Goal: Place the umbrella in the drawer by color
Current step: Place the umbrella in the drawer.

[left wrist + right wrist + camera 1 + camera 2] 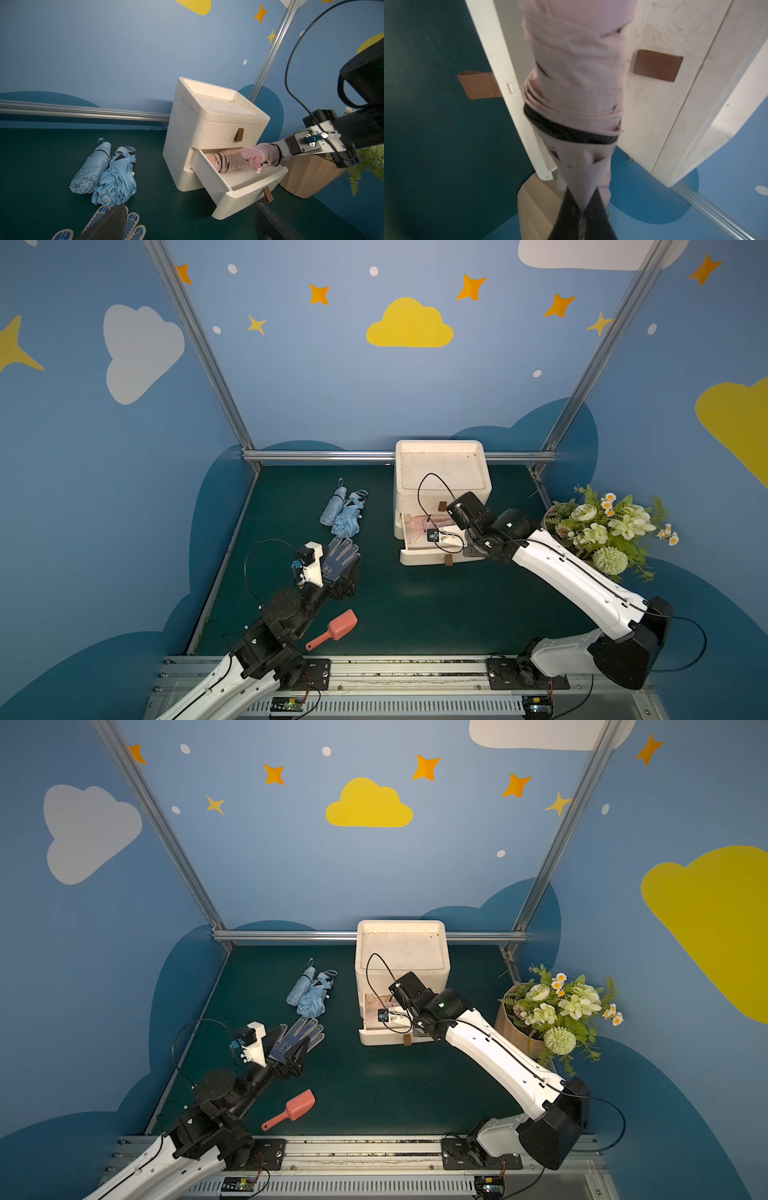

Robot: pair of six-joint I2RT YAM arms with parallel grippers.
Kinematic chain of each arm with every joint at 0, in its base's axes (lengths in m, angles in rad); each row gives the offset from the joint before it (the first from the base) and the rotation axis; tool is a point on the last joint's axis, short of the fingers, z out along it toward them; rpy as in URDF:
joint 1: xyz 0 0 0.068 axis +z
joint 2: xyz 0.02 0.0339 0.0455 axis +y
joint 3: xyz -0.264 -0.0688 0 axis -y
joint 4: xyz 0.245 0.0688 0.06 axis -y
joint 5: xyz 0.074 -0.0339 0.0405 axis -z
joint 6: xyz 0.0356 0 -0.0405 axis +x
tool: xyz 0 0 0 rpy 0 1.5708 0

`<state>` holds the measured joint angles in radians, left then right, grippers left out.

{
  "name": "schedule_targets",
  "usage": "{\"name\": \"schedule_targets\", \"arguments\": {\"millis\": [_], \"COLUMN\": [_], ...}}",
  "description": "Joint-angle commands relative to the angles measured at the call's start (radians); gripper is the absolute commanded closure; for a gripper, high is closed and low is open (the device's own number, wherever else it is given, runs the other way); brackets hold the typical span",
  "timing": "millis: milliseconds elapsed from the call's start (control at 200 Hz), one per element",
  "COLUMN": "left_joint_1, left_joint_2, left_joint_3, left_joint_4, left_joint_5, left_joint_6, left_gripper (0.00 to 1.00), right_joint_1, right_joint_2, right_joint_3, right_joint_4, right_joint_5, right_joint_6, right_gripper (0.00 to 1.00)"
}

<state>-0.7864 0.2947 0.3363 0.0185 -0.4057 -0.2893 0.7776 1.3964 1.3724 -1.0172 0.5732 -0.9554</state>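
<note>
While the right gripper (581, 203) is pinched shut on the fabric end of a folded pink umbrella (260, 154), that umbrella lies roughly level over the open lower drawer (249, 188) of the white cabinet (207, 126), its handle and wrist loop pointing away from the arm. A second pink umbrella (225, 161) already rests inside the same drawer; whether the two touch cannot be told. Two light blue umbrellas (104, 172) lie side by side on the green mat (415, 605), well apart from the cabinet, whose upper drawer (224, 133) is closed. The left gripper (347, 576) stands with its jaws spread wide and empty, just over a dotted blue glove (341, 556); a coral scoop (334, 628) lies nearer the arm bases. Judged from its look, each umbrella is light, with a stiff core under a soft, loose canopy that bunches and slides under pressure, so a pinch on cloth alone, as in the right wrist view, may let the body sag or twist. A firmer hold would likely be across the middle of the rolled body, or on the hard handle. For the blue pair, which touch along their length, the outer flank of one offers the clearer approach. The looser of the two may partly unfurl when lifted.
</note>
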Motion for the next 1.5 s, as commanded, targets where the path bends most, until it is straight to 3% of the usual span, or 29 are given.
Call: {"name": "schedule_targets", "arguments": {"millis": [0,461,636,776,1116,1317,1492], "left_joint_1": [-0.001,0.000,-0.001,0.000,0.000,0.001,0.001], "left_joint_2": [-0.008,-0.011,-0.006,0.000,0.009,0.017,0.049], "left_joint_3": [-0.003,0.001,0.001,0.001,0.005,-0.002,-0.007], "left_joint_4": [-0.018,-0.031,-0.029,-0.030,-0.031,-0.020,0.001], "left_joint_5": [-0.022,-0.033,-0.035,-0.037,-0.030,-0.032,-0.043], "left_joint_6": [-0.015,-0.024,-0.025,-0.025,-0.037,-0.046,-0.047], "left_gripper": [0.00,0.00,0.00,0.00,0.00,0.00,0.00], "right_joint_1": [0.000,0.020,0.029,0.033,0.085,0.104,0.103], "right_joint_2": [0.031,0.172,0.191,0.168,-0.003,-0.223,-0.461], "right_joint_3": [0.038,0.046,0.059,0.084,0.088,-0.067,-0.449], "right_joint_4": [-0.005,0.019,0.013,-0.006,0.050,0.301,0.840], "right_joint_5": [0.085,0.098,0.088,0.050,-0.018,-0.136,-0.248], "right_joint_6": [-0.025,0.065,0.107,0.145,0.236,0.365,0.577], "right_gripper": [1.00,0.93,0.77,0.65,0.54,0.47,0.48]}}
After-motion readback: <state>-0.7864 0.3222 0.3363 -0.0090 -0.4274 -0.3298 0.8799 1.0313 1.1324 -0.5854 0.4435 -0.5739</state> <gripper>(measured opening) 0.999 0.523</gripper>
